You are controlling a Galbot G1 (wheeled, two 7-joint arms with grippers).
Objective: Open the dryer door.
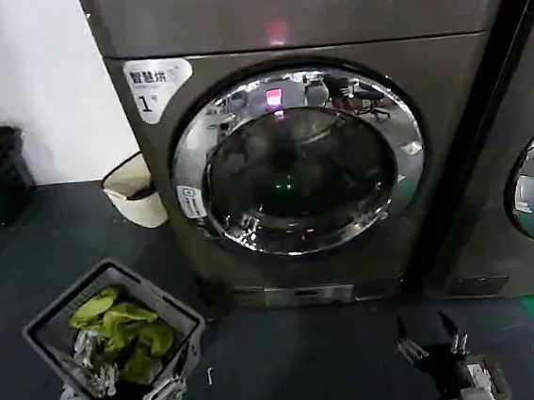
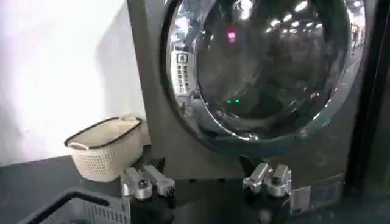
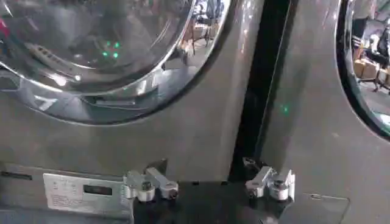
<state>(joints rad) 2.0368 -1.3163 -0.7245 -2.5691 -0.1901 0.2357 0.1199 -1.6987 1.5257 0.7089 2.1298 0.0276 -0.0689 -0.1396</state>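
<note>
Chrome-ringed dryer door (image 1: 297, 162) shut; right gripper (image 1: 434, 346) low, well apart, jaws spread.

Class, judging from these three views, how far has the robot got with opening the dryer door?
Nothing is done yet: the dryer door sits shut, flush with the machine front. In hand: both grippers are open and low, the left gripper above the grey laundry basket, the right gripper below the door. Left: reach, grip and swing it open.
</note>
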